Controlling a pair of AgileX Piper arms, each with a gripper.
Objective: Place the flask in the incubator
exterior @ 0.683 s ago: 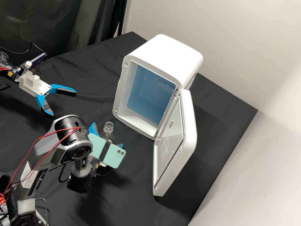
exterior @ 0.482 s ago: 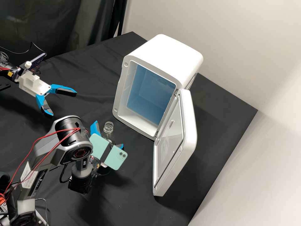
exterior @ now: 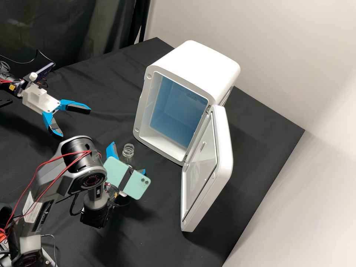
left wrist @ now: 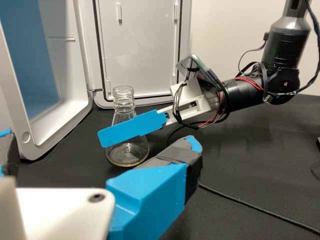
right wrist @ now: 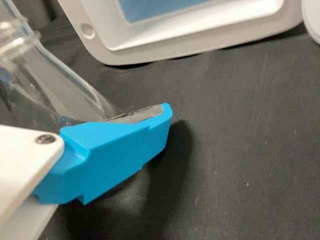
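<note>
Black bench (exterior: 111, 85), white wall (exterior: 278, 37); left hand (exterior: 74, 122) open; right hand (exterior: 127, 161) at flask (exterior: 128, 150).

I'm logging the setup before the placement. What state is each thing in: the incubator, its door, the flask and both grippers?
incubator: upright, chamber empty.
door: swung wide open.
flask: standing upright, uncapped, outside the incubator.
left gripper: open, holding nothing.
right gripper: at the flask; grip cannot be judged.
</note>
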